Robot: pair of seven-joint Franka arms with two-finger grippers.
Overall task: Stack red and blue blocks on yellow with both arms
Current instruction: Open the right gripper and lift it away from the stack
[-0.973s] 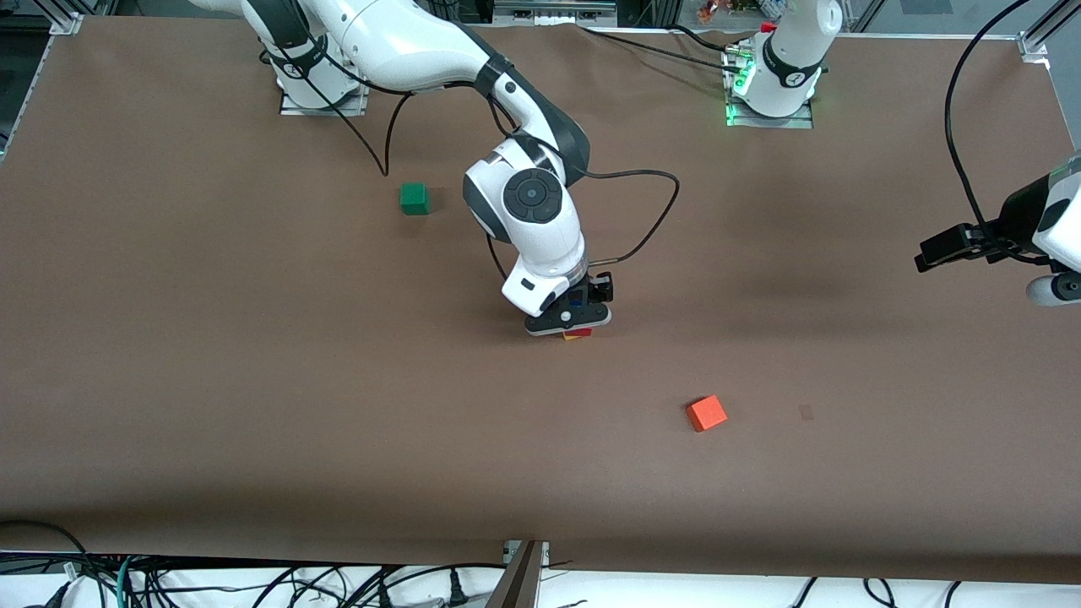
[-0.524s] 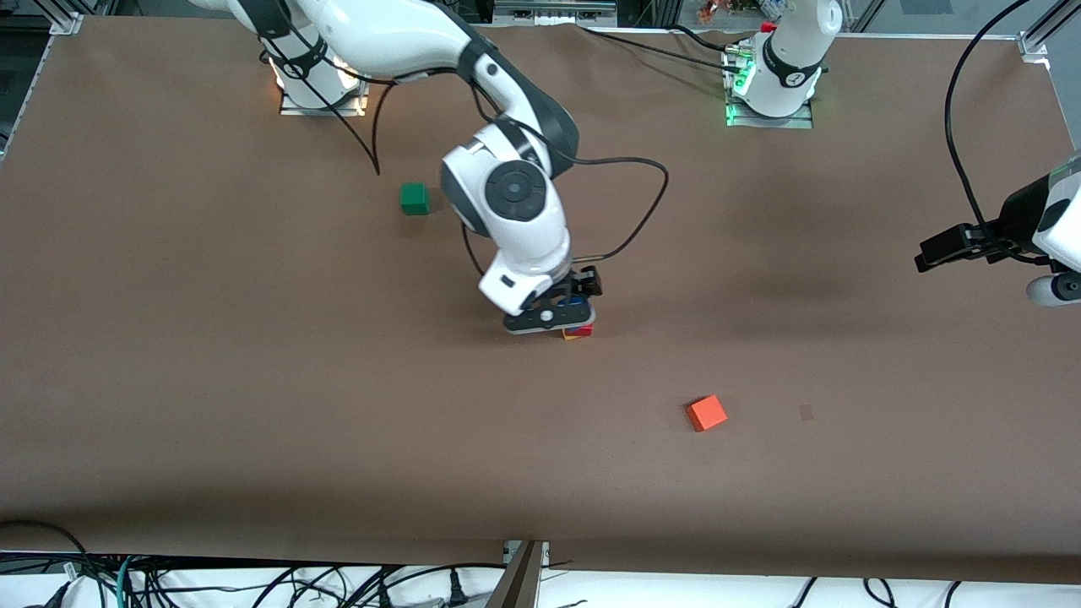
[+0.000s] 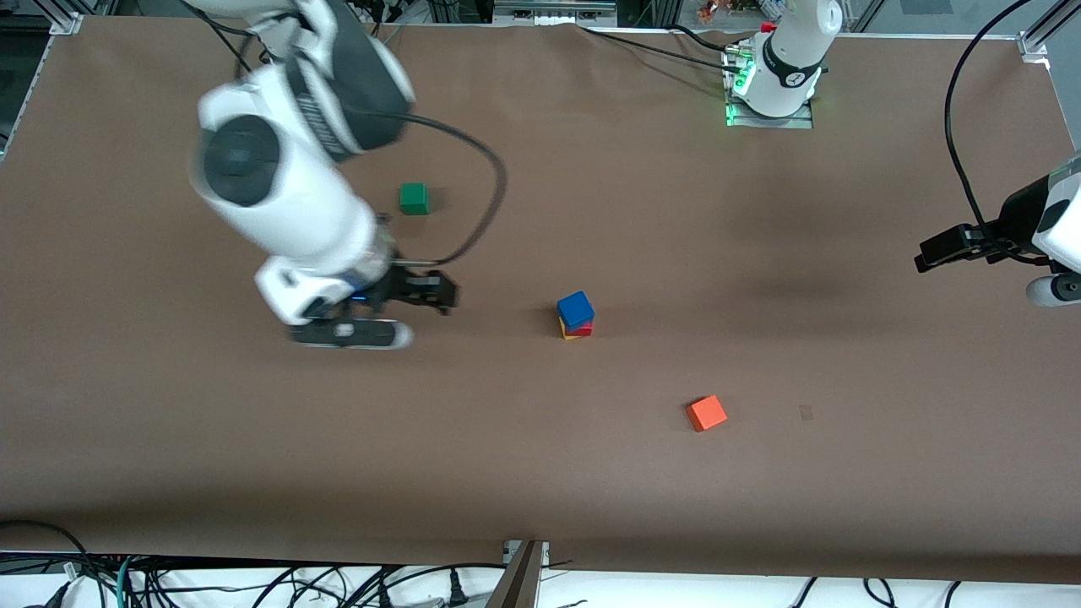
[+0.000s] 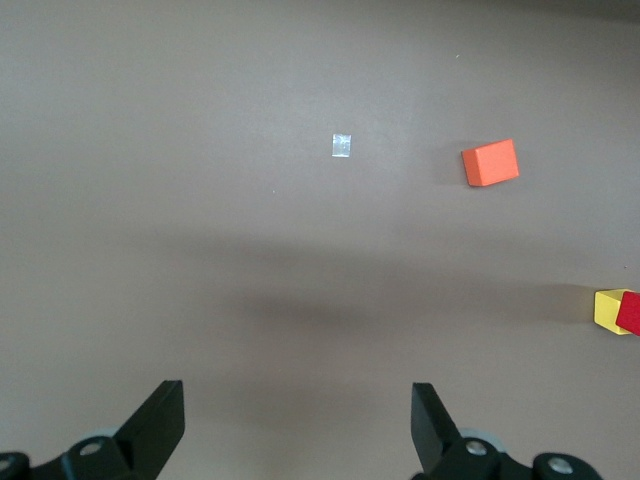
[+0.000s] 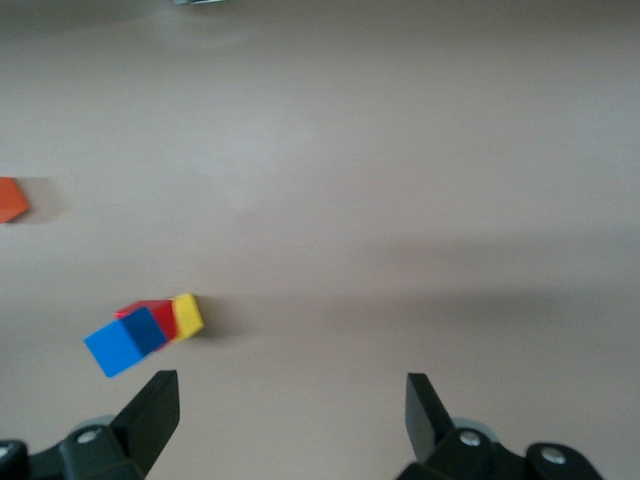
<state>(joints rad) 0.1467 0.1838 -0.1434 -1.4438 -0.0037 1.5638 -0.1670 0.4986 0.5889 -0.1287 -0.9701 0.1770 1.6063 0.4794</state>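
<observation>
The blue block sits on the red block, which sits on the yellow cube, in a small stack mid-table. Nothing touches the stack. The right wrist view shows the blue, red and yellow cubes off to one side. My right gripper is open and empty, up over bare table toward the right arm's end, well away from the stack. My left gripper is open and empty and waits at the left arm's end. Its view catches yellow and red at the frame's edge.
An orange cube lies nearer the front camera than the stack, toward the left arm's end. A green cube lies farther from the camera, close to the right arm. A small tape patch marks the brown tabletop.
The right gripper opened, left the blue block on the stack and swung up and away toward the right arm's end. The stack stayed put. The left arm has not moved.
</observation>
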